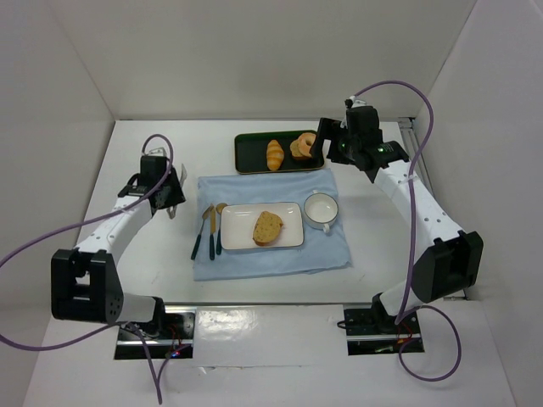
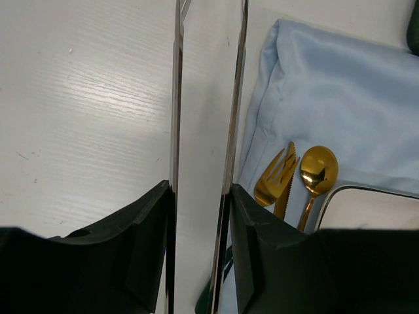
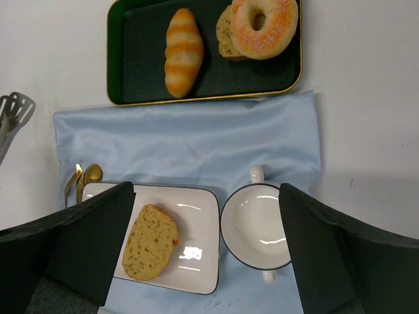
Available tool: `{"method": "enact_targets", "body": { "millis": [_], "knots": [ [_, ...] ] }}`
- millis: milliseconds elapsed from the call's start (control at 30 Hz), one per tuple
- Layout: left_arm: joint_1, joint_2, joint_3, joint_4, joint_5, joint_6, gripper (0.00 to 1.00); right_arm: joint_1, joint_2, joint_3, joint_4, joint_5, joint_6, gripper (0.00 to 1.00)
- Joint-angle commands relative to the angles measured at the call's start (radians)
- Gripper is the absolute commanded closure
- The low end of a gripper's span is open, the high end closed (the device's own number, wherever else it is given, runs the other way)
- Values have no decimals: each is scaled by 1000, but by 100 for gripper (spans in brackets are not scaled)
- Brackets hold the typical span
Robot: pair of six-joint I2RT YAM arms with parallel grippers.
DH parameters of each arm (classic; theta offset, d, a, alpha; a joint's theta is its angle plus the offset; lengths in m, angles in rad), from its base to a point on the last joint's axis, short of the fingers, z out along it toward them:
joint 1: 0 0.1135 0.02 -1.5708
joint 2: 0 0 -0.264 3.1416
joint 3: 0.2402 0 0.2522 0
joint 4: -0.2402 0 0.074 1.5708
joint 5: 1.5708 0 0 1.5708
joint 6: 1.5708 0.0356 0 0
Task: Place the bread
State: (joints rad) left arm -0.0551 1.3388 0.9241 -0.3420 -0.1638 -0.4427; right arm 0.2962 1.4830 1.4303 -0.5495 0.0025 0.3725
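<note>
Right gripper (image 3: 206, 190): black fingers (image 3: 98, 248) spread wide, nothing held. Poised high near the right end of the dark tray (image 3: 144, 59), looking down over the setting.

Left gripper (image 2: 200, 190): clamped on a pair of metal tongs (image 2: 175, 98), blades slightly apart and empty. Over bare table (image 2: 85, 98), just left of the blue cloth (image 3: 196, 144).

Bread (image 3: 150, 242): one small roundish slice, lying flat near the middle of the white rectangular plate (image 3: 196, 222), speckled crumb face up, darker crust round the edge. In the right wrist view, low between the open fingers, nearer the one at the view's left. From above, well apart from both grippers and touched by neither.

Handling (judged): light, soft and porous, not slippery, easily dented or torn by a hard pinch. Best taken across the firmer crust at the narrow width with a gentle close, or between the tong blades on the flat faces.

Status (judged): apparently already set down and let go.

Surroundings: cup (image 3: 255, 222) just right of the plate; gold fork (image 2: 278, 173) and spoon (image 2: 319, 167) just left of it. On the tray, a croissant (image 3: 183, 52), a doughnut (image 3: 265, 19), and a second slice (image 3: 226, 36) partly beneath the doughnut.
</note>
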Motion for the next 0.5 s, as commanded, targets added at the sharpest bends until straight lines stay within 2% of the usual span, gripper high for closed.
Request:
{"method": "enact_targets", "body": {
  "millis": [0, 467],
  "knots": [
    [23, 36, -5, 75, 33, 38, 49, -6, -36, 35, 31, -6, -6, 2],
    [70, 227, 25, 93, 84, 29, 49, -6, -36, 35, 40, -6, -6, 2]
  ]
}}
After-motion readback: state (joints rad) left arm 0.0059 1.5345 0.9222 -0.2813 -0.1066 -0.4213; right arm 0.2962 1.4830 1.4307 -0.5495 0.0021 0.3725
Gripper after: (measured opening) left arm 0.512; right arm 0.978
